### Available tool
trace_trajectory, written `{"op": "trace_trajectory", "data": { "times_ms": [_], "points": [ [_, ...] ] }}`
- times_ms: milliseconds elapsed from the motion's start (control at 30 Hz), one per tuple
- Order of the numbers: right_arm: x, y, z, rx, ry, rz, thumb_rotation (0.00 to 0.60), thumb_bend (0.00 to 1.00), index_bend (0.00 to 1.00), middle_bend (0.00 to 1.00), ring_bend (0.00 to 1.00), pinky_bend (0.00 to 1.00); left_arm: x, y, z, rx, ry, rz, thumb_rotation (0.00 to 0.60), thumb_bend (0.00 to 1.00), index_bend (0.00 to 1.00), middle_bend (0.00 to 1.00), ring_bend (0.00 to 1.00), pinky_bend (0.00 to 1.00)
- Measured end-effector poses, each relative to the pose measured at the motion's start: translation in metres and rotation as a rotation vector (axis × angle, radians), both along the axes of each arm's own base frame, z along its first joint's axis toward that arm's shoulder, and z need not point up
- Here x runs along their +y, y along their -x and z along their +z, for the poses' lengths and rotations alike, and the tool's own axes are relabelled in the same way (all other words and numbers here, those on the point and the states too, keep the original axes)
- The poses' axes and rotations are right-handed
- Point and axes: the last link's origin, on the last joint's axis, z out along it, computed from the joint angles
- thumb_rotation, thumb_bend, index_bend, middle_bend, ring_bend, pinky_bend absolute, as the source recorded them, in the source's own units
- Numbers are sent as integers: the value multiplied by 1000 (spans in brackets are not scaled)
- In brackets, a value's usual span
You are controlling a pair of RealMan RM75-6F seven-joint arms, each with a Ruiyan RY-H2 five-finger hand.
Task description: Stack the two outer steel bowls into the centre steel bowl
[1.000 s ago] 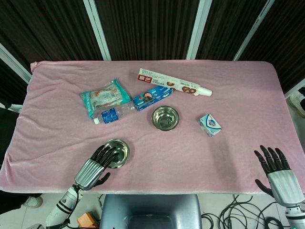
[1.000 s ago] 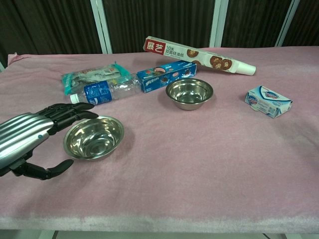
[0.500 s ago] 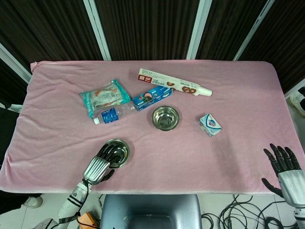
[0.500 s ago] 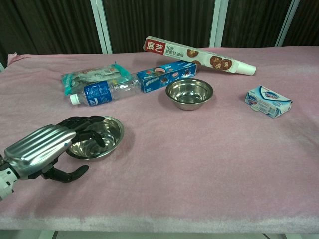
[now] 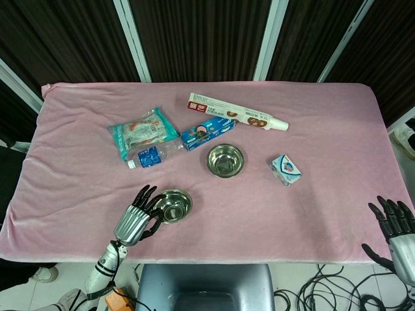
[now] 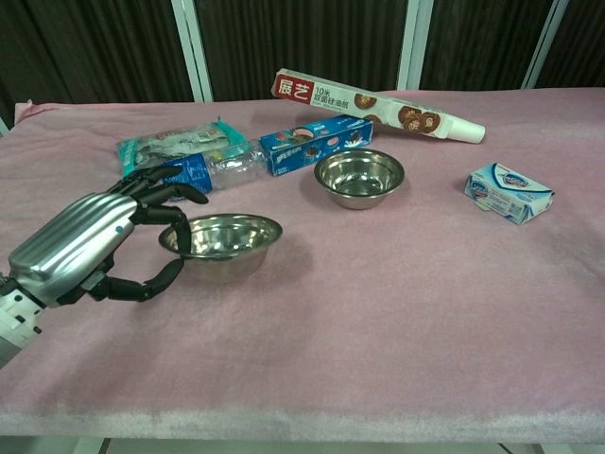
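Left hand [image 6: 90, 248] pinches the near rim of a shiny, shallow steel bowl [image 6: 222, 240], raised off the pink cloth [image 6: 397, 312]. Centre steel bowl [image 6: 359, 177] sits upright beyond it. Right hand [image 5: 397, 228]: fingers spread, holding nothing.

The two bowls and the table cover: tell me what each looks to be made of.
Held bowl, pinched at its rim by the left robot hand: polished steel, going by its mirror-like shine and reflections.
Centre bowl: the same bright metal, with glints on the rim.
Table cover: pink cloth, probably a plush or fleece, since it looks matt and fuzzy with soft folds at the edge.
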Motion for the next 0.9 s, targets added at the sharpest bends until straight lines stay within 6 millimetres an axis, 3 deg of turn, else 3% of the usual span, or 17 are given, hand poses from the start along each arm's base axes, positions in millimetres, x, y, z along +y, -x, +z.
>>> {"op": "trace_trajectory", "data": {
  "times_ms": [267,433,600,900],
  "points": [
    [9,0,11,-46,4,30,600,292,15,0,0,0,36,-45,14,-168,-91,-38,600,572,800,235,14,38],
    [11,1,18,-77,4,36,600,291,15,0,0,0,73,-91,14,-215,-156,-24,600,569,792,237,14,39],
    [10,5,26,-111,4,33,600,291,15,0,0,0,99,-130,-5,-194,-182,5,600,554,772,246,19,38],
    [3,14,41,-158,18,4,600,291,15,0,0,0,128,-170,-45,-71,-190,45,600,528,755,266,42,38]
  ]
}}
